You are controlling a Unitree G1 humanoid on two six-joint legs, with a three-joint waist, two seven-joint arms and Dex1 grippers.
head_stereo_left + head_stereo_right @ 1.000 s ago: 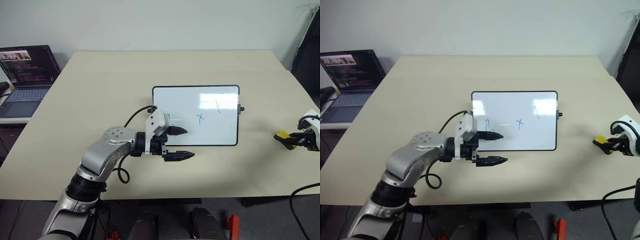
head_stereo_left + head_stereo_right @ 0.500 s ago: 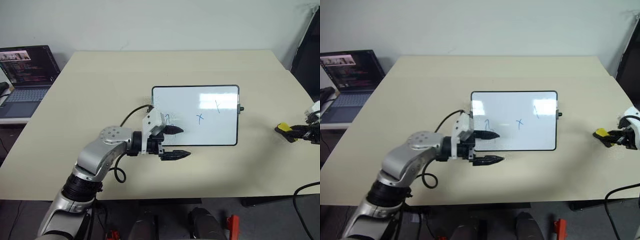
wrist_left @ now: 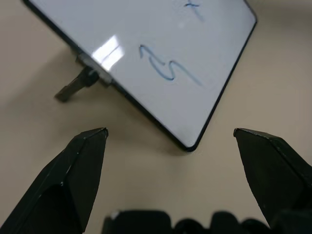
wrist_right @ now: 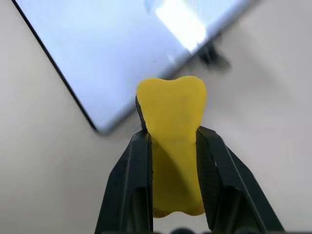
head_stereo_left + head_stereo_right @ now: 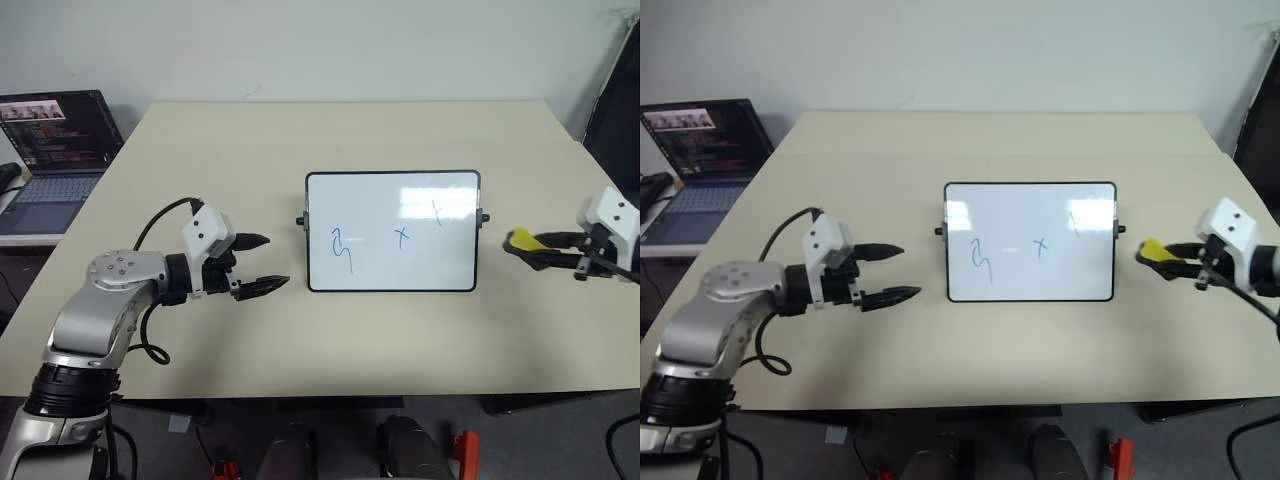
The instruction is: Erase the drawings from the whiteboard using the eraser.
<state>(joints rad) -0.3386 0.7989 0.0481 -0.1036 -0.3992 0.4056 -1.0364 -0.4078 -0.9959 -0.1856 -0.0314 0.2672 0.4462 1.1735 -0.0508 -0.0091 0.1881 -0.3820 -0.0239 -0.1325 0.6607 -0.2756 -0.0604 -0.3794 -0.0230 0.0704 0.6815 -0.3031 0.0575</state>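
L pincer spread, empty, just short of whiteboard on table. R pincer pinched eraser, near board's far short side. Beyond: squiggle, x, forked stroke all unwiped; erasing not begun.

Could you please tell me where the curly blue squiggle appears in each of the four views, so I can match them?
Left eye view: squiggle on the whiteboard's left part, left of the small x.
Right eye view: same spot.
Left wrist view: upper middle, beyond the open left claw.
Right wrist view: not in it.
Shared landmark: the whiteboard's black frame.
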